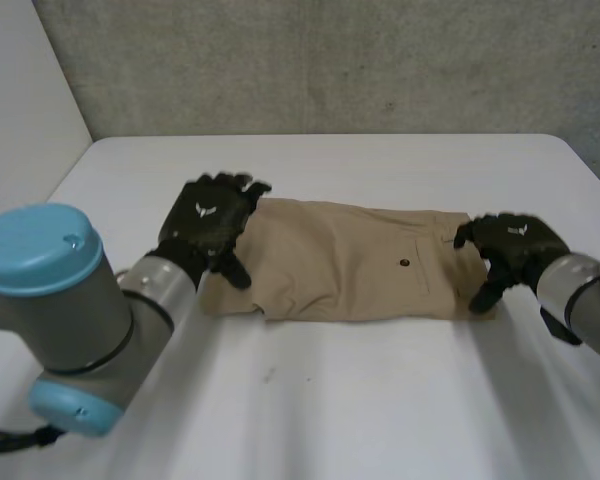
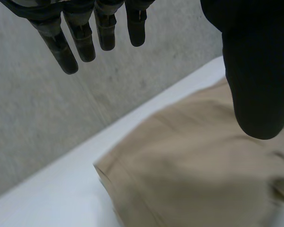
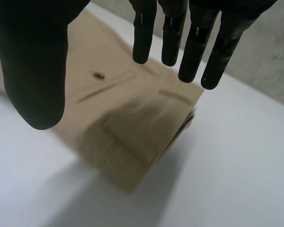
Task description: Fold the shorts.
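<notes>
**Khaki shorts lie flat as two black hands move at either end**

Khaki shorts (image 1: 360, 265) stretch in a long band across the middle of the white table (image 1: 380, 400), in front of a grey wall (image 1: 330, 60). A small dark pocket button (image 1: 404, 264) faces up toward the right end. The left hand (image 1: 212, 228) is over the band's left end and the right hand (image 1: 510, 245) over its right end.

Neither hand grips anything. In the left wrist view the fingers (image 2: 106, 33) are straight and spread, with the thumb well apart from them and tan cloth below the palm. The right wrist view shows the same posture, with straight fingers (image 3: 196, 52), the thumb held wide, and the stacked end of the shorts beneath. The left palm is clear of the fabric; whether the right one touches it cannot be told.

The shorts appear already doubled lengthwise, so the likely next step is an end-to-end fold, which calls for a firm pinch at each end.

The risk lies in the layers. At the right end several thicknesses show at the corner, and a pinch that catches only the top one would peel it away and leave the rest on the table. The near edge by the left hand looks slightly rumpled, and lifting from there could drag a crease into the fold. If one hand rises ahead of the other, the band could skew and the edges would no longer line up.
</notes>
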{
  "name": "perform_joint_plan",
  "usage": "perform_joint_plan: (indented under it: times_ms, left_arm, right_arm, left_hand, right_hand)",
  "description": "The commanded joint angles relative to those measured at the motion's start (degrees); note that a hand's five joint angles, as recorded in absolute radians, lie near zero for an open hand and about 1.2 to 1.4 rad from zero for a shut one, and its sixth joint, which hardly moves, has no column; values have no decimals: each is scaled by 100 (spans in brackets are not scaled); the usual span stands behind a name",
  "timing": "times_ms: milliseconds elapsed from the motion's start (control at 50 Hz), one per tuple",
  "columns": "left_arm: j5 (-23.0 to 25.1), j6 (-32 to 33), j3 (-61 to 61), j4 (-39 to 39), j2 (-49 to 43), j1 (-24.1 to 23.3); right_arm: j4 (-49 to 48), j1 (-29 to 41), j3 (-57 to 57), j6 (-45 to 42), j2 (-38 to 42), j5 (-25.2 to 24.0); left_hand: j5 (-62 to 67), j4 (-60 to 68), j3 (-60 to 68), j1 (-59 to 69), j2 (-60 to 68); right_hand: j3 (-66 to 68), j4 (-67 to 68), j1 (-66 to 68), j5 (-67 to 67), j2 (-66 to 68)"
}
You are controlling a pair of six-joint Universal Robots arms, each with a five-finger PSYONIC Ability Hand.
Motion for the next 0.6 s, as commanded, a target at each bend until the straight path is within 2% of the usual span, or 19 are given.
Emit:
perform_joint_plan:
  times_ms: [20,240,280,320,460,540,600]
  left_arm:
    - [-298,-149,-382,-49,57,3]
    - [-510,-175,-409,-49,-22,-6]
    - [-510,-175,-409,-49,-31,-14]
    - [-510,-175,-426,-49,-40,-14]
    - [-519,-167,-488,-49,21,-14]
    - [-519,-167,-540,-66,66,-6]
    - [-510,-167,-584,-75,171,21]
  right_arm:
    - [-1072,-238,424,-37,651,-161]
    - [-1847,-230,284,-309,1259,-135]
    - [-2006,-221,266,-415,1303,-117]
    - [-2111,-230,249,-520,1347,-108]
    - [-2041,-502,239,-582,908,67]
    - [-1735,-853,196,-652,609,147]
    - [-1322,-1117,12,-1038,591,147]
  left_hand:
    - [-220,-126,-167,-83,-106]
    - [-237,-143,-183,-100,-123]
    - [-237,-143,-183,-100,-123]
    - [-237,-143,-183,-100,-123]
    - [-254,-159,-200,-116,-140]
    - [-259,-164,-205,-121,-144]
    - [-259,-164,-205,-121,-144]
  right_hand:
    - [1004,980,1356,1060,1073]
    - [2165,2141,2518,2221,2235]
    - [3540,3516,3893,3596,3610]
    - [5465,5441,5817,5521,5534]
    - [5475,5451,5827,5531,5544]
    - [5475,5451,5827,5531,5544]
    - [5475,5451,5827,5531,5544]
